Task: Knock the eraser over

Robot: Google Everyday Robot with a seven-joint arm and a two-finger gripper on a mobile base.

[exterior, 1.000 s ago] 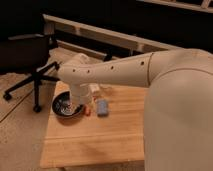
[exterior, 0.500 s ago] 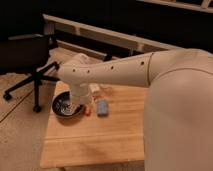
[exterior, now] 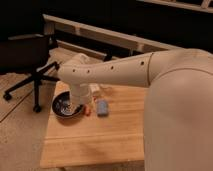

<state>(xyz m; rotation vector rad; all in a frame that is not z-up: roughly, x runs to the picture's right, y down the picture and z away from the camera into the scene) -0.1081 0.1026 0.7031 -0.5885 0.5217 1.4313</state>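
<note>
Since the gripper [exterior: 76, 106] hangs at the end of the white arm [exterior: 112, 74], high over the rim of the dark bowl [exterior: 61, 108] on the side facing the other items, the step in hand looks like the approach before a push. Whether the jaws are released or clenched I cannot tell, because the wrist housing hides them. I take the eraser [exterior: 87, 111] to be the blue-grey block on the wooden surface [exterior: 90, 145], near the bowl, with a small orange-red piece between them. That is a judgement, since the piece is too small to identify firmly. To do the push well, the gripper should first keep clear of the bowl's rim so it does not drag the bowl along. It should then meet the eraser high on its body rather than at its foot, so the piece tips instead of sliding. A short, slow sideways stroke toward the bare wood at the near edge seems the safest line. Pushing straight toward the bowl risks wedging the eraser upright against it. A pale object [exterior: 94, 89] sits farther back beneath the arm and is best left alone.
</note>
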